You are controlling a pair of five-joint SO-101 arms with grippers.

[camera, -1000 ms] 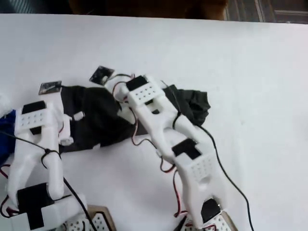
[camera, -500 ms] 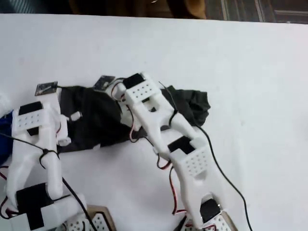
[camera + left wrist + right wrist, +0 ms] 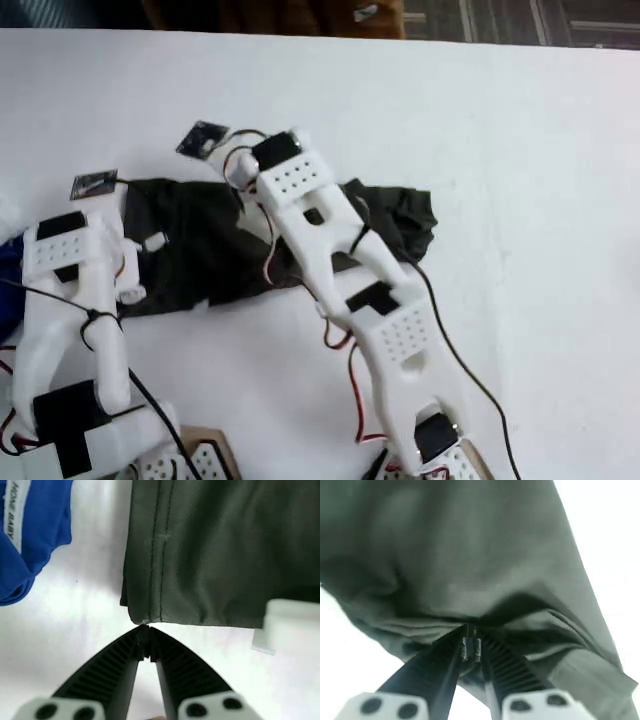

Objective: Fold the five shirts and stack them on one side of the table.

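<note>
A black shirt (image 3: 195, 255) lies crumpled across the middle of the white table (image 3: 480, 120). My left gripper (image 3: 145, 632) is shut, its tips pinching the hem corner of the black shirt (image 3: 215, 555); in the high view it (image 3: 130, 290) sits at the shirt's left end. My right gripper (image 3: 470, 642) is shut on a bunched fold of the black shirt (image 3: 450, 555); from above it (image 3: 240, 178) hangs over the shirt's far edge, its fingers hidden under the wrist. A blue shirt (image 3: 30, 535) lies just beyond the left gripper, at the table's left edge (image 3: 8, 265).
The table's right half and far side are bare white surface. Cables (image 3: 455, 350) trail from the right arm across the table. The arm bases (image 3: 190, 455) stand at the near edge. A white part (image 3: 287, 625) juts in beside the black shirt.
The right arm has swung its wrist farther from the base and slightly left, drawing the held fold with it. The left arm has hardly moved.
</note>
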